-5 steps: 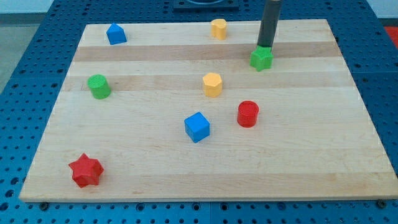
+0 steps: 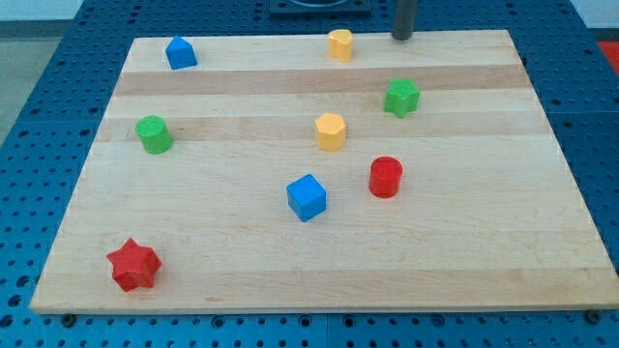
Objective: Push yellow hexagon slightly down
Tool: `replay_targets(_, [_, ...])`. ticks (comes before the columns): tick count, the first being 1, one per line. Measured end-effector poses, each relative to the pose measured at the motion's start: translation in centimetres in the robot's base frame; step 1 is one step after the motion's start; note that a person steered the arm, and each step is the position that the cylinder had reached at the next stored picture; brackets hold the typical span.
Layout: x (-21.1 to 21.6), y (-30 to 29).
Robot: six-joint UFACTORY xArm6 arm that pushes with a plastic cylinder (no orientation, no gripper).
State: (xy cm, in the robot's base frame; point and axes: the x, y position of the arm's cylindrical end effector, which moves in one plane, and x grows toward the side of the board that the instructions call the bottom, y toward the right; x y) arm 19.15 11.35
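Note:
A yellow hexagon (image 2: 330, 131) sits near the middle of the wooden board (image 2: 503, 222). A second yellow block (image 2: 339, 44), shape unclear, sits near the board's top edge. My tip (image 2: 402, 39) is at the board's top edge, to the right of that second yellow block and apart from it. It is well above and to the right of the yellow hexagon. It touches no block. A green star-like block (image 2: 401, 97) lies below the tip.
A blue house-shaped block (image 2: 180, 52) is at the top left and a green cylinder (image 2: 154, 133) at the left. A blue cube (image 2: 307, 197) and a red cylinder (image 2: 385, 177) lie below the yellow hexagon. A red star (image 2: 132, 265) is at the bottom left.
My tip has moved up from the green star-like block's top edge to the board's top edge. The green block has shifted slightly down and left. The other blocks have not moved.

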Motion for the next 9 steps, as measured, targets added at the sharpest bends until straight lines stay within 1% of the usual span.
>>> replay_targets(1, [0.0,-2.4])
replay_targets(2, [0.0,-2.5])
replay_targets(4, [0.1,-6.1])
replay_targets(5, [0.1,-6.1])
replay_targets(6, [0.6,-6.8])
replay_targets(8, [3.0,-8.1])
replay_targets(9, [3.2,-9.1])
